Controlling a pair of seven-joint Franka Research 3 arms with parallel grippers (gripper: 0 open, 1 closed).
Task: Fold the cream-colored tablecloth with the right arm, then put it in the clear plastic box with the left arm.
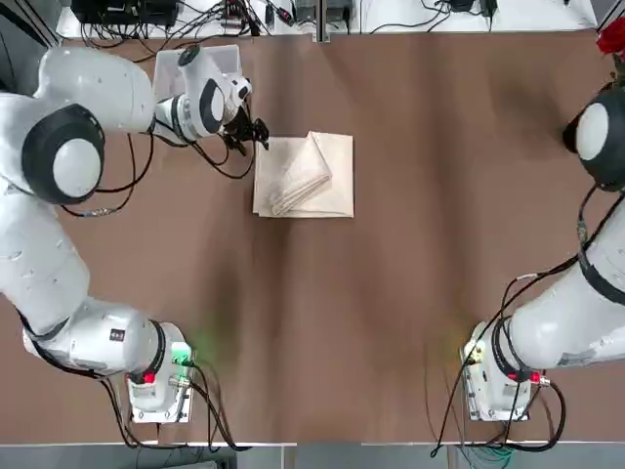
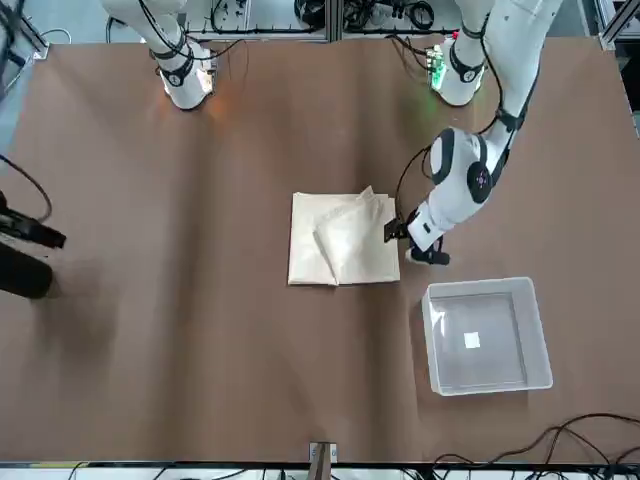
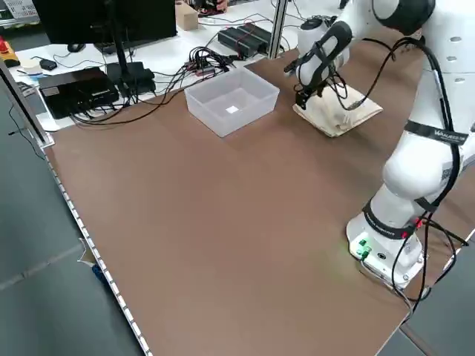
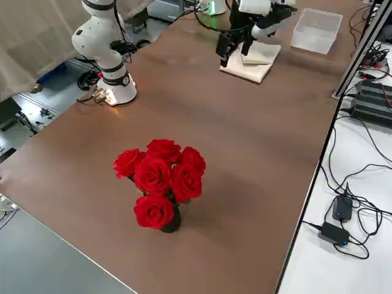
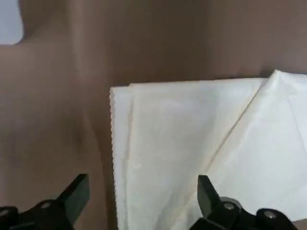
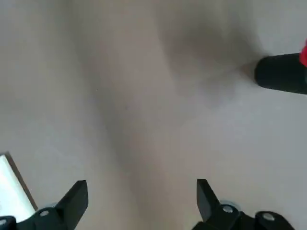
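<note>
Near the middle of the brown worktop [image 1: 391, 293], toward its far edge from the robot, lies the folded cream-coloured fabric tablecloth [image 1: 305, 176], flat and layered. Just beside the cloth's left edge hangs the left arm's black two-finger hand [image 1: 256, 133], fingers spread and empty, with the square clear plastic box [image 2: 487, 335] near the far left corner. Over bare worktop, the right arm's hand [image 6: 141, 203] is likewise spread and empty.
</note>
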